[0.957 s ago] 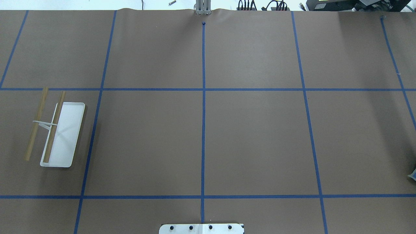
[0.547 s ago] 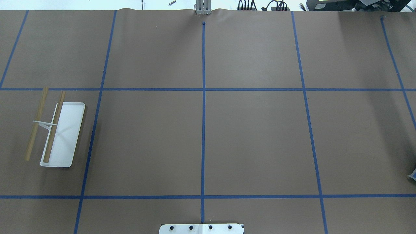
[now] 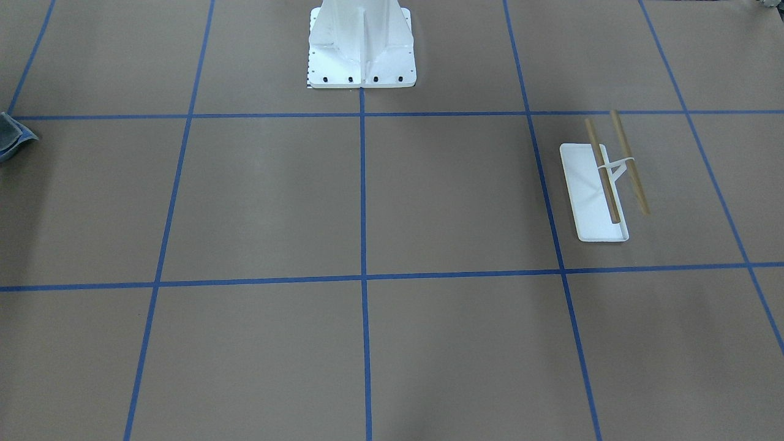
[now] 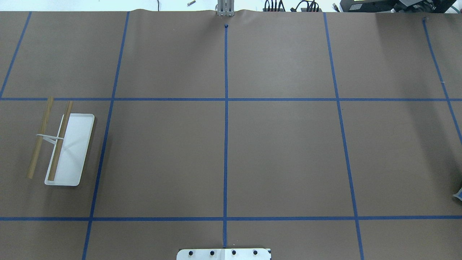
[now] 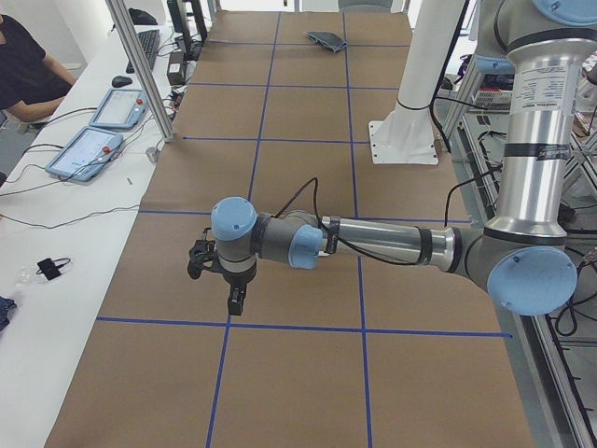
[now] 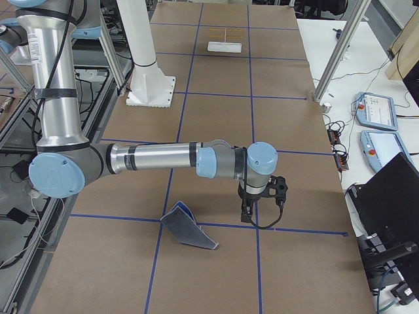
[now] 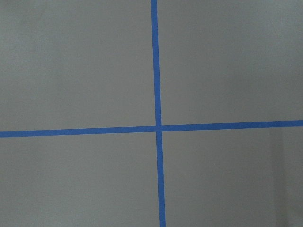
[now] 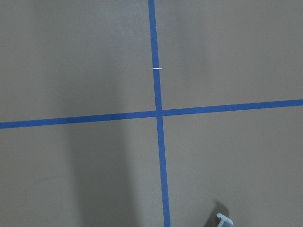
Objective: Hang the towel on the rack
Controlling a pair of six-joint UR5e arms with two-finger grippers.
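Towel (image 6: 188,230), lower centre of the right-side view, far from the rack (image 4: 77,144) at overhead middle left: soft, light, limp, so I would pinch its upturned fold; right gripper (image 6: 247,214) hangs just beside it, left gripper (image 5: 235,303) elsewhere, and I cannot tell whether either is open or closed.
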